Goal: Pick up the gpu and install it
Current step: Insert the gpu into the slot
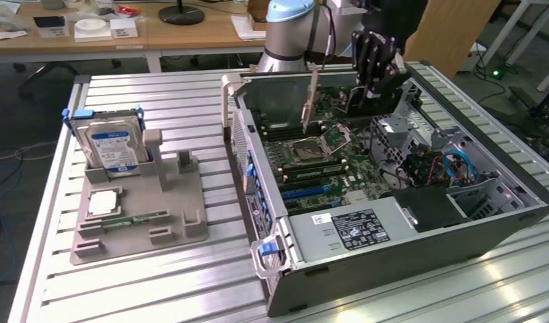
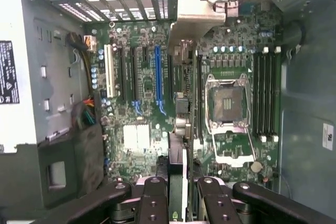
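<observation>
Over the open case [image 1: 409, 249], my gripper [image 2: 181, 184] is clamped on the gpu [image 2: 182, 145], edge-down above the board [image 2: 236, 145]. If misaligned, I fear its bracket [image 2: 191, 17] could catch the rear wall [image 2: 105, 6] and twist it loose.

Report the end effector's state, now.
End effector: closed on the gpu, held edge-on over the motherboard.

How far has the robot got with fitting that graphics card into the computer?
Done: the gpu is off the grey holder and over the open case. In hand: the fingers grip it edge-on above the motherboard. Left: it is not yet seated in any slot.
</observation>
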{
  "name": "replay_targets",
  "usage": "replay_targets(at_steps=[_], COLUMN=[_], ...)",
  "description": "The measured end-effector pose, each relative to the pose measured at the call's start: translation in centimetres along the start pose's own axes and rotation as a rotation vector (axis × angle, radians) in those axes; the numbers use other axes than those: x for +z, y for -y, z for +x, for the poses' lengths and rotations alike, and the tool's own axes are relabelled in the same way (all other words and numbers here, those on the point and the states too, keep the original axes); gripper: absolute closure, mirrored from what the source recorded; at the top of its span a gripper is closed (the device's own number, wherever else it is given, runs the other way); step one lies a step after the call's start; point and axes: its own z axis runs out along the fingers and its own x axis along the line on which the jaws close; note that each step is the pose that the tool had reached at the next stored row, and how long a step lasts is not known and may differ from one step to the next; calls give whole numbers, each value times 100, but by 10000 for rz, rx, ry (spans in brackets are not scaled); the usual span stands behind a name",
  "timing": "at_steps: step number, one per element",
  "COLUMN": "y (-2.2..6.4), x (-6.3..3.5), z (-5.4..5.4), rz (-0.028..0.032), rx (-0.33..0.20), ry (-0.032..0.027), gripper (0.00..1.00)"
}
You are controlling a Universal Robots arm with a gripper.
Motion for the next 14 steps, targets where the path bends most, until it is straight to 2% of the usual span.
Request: replay_targets(at_steps=[3,4,6,7,11,14], y=[-67,-75,-84,-90,-115,-182], x=[30,35,44,51,90,137], z=[5,11,23,33,67,74], rz=[-1,-5,-12,-15,-15,-16], rx=[4,6,10,12,14,27], ry=[31,70,208,255,266,262], gripper=[73,73,73,73,73,73])
